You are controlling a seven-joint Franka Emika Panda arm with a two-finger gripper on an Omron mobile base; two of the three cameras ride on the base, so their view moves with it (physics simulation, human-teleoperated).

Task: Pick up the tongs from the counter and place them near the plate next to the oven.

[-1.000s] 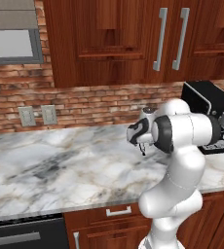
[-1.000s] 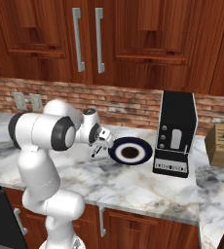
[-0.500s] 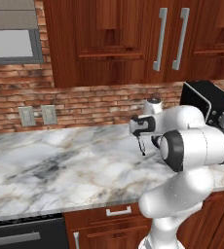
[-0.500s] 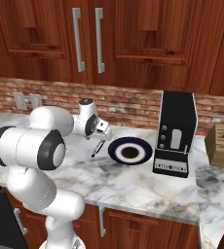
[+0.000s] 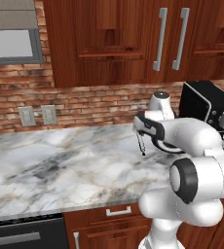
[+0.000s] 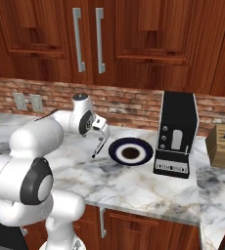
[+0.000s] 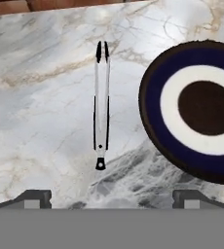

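We see tongs (image 7: 101, 104) lying flat on tabletop (image 7: 41, 112) just beside plate (image 7: 199, 109); gripper (image 7: 111, 198) above, jaws apart, empty. We judge placement done.

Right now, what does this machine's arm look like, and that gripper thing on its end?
The arm is made of rounded, glossy white segments joined by dark round joints with grey caps. No loose cables show. The gripper ends in two small dark, blocky fingertips set wide apart, seen in the hand view.
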